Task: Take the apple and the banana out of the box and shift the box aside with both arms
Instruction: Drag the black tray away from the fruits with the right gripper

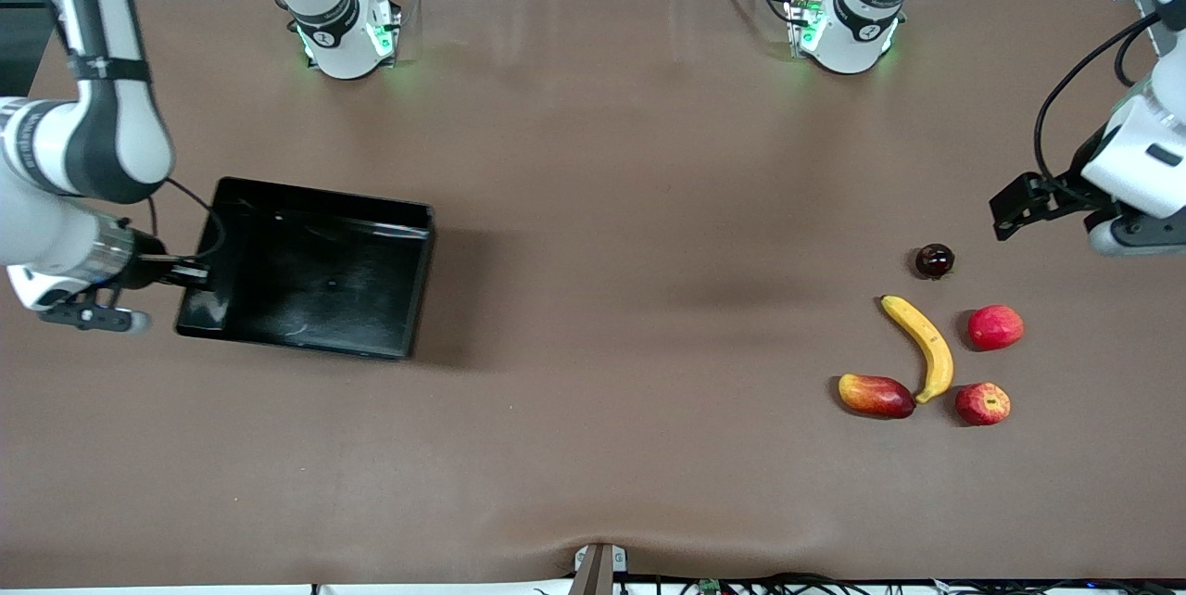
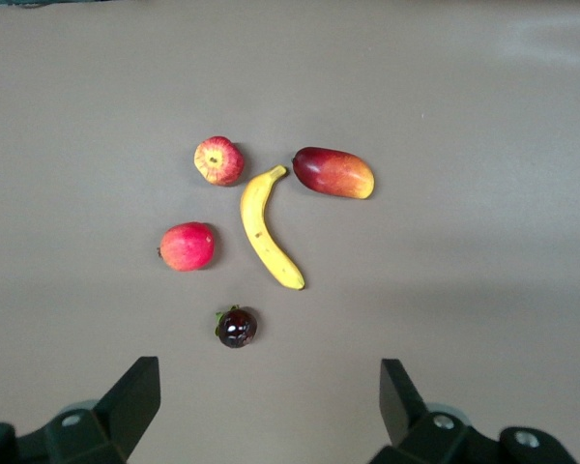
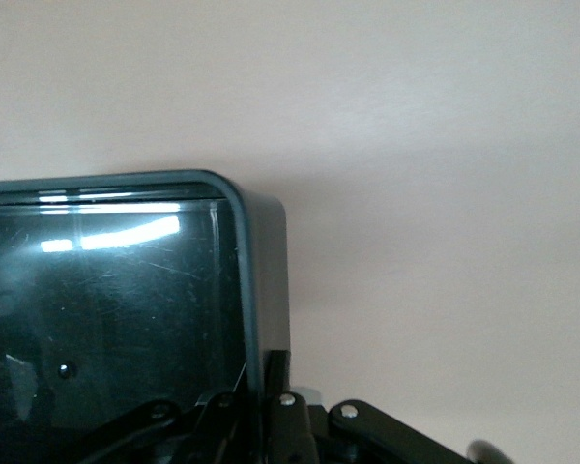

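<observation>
Right gripper point(image 1: 190, 275) clamped on the wall of the black box point(image 1: 310, 266) at the right arm's end of the table; left gripper point(image 1: 1005, 215) spread wide, in the air over bare table by the fruit at the left arm's end; banana point(image 1: 922, 345) beside two apples point(image 1: 995, 327) point(image 1: 982, 403); mango point(image 1: 876, 395) touching the banana's tip; dark mangosteen point(image 1: 934, 260) farthest from the front camera, directly under the gripper's approach.

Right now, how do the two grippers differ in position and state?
The left gripper is open, holding nothing, over bare table beside the fruits; the right gripper is shut on the wall of the black bin, at the right arm's end. Both are well above the table.
</observation>
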{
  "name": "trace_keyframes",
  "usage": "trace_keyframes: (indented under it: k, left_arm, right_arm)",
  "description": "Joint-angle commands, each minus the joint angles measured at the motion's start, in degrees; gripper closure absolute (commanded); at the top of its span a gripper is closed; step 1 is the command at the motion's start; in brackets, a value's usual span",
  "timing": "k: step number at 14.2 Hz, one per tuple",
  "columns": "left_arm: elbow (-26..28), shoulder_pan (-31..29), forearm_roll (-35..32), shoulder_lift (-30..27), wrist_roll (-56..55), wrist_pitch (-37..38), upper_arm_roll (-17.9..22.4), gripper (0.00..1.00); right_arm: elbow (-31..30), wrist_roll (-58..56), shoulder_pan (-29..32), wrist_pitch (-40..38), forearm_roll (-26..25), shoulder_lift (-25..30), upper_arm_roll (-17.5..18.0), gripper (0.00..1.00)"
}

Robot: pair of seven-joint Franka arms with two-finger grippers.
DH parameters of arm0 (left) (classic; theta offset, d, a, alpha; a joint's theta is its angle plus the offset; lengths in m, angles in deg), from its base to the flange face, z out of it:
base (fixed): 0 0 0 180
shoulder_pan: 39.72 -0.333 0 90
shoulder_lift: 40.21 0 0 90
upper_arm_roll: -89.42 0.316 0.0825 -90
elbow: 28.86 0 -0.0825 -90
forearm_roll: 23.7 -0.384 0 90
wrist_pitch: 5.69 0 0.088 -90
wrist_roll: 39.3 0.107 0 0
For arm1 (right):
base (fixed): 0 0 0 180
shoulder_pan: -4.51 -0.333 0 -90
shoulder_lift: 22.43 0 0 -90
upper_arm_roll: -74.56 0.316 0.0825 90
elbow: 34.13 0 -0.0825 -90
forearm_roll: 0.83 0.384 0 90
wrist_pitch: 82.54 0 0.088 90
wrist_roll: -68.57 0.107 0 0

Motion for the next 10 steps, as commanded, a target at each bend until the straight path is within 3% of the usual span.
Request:
trace_keyframes:
  k: [1,3,5,7,10]
  left_arm:
    - [0.65,10.61,4.97,-3.47,2.21,3.98,13.06,0.0]
    - [1.09,15.97,6.39,-4.87,4.32,5.22,19.92,0.0]
    - [1.18,19.58,6.48,-5.67,4.77,6.8,23.89,0.0]
    - [1.18,20.48,6.48,-6.46,4.77,7.07,24.96,0.0]
    - [1.09,20.04,7.71,-6.02,4.68,6.8,24.96,0.0]
  right_arm:
    - [-4.52,-9.08,6.81,6.28,0.53,-0.26,1.58,1.0]
    - [-7.16,-12.43,9.89,12.18,0.71,-2.19,1.58,1.0]
    - [-7.53,-19.18,12.45,12.9,7.0,-4.91,1.67,1.0]
    - [-7.7,-24.39,13.85,13.08,11.77,-7.37,1.58,1.0]
    - [-7.7,-25.02,15.01,13.69,11.96,-8.97,1.58,1.0]
